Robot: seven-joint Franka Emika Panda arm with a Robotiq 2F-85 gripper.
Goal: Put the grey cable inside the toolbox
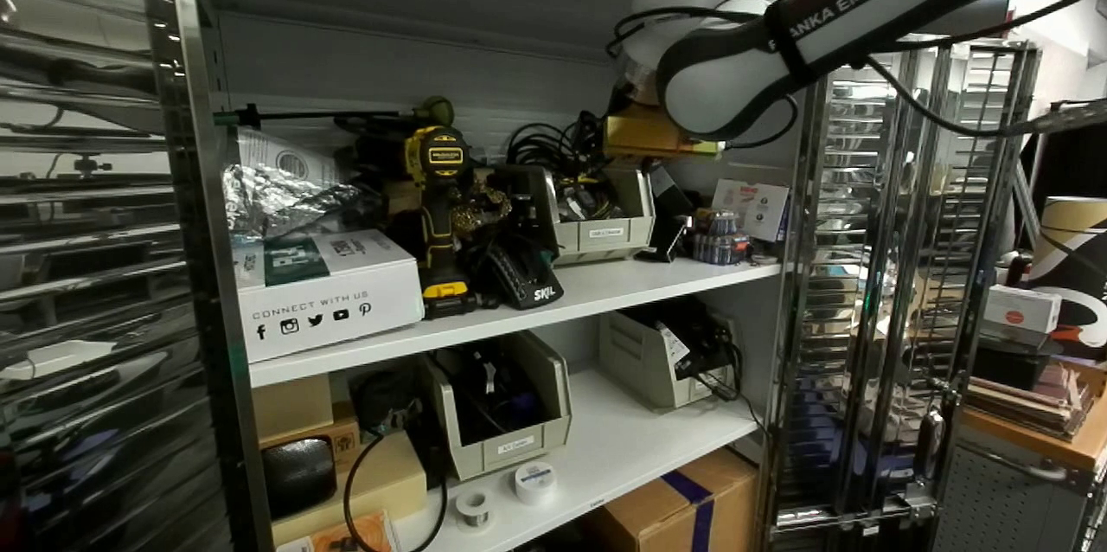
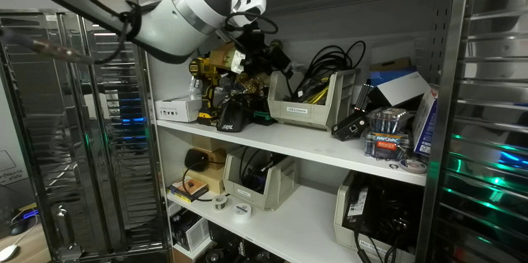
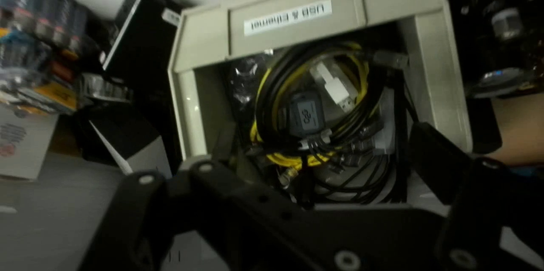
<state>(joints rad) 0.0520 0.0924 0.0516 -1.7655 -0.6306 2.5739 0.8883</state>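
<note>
Spread hand (image 3: 329, 152) hovers above coiled cables (image 3: 267, 109) in the bin (image 3: 348, 7).

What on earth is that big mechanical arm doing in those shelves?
A robot arm reaches into the shelves, and its gripper hangs open at a bin labelled USB & Ethernet. Coiled black and yellow cables lie inside that bin. The gripper doesn't appear to be holding anything; my guess is it's there to fetch a cable.

Bin (image 3: 297, 33): "USB & Ethernet". Near it: "SKIL" on device (image 1: 517, 277), "RAYOVAC" on batteries (image 2: 387, 146). Farther: "CONNECT WITH US" on white box (image 1: 335, 299). Higher: "EMIKA" on arm (image 1: 852, 5).
</note>
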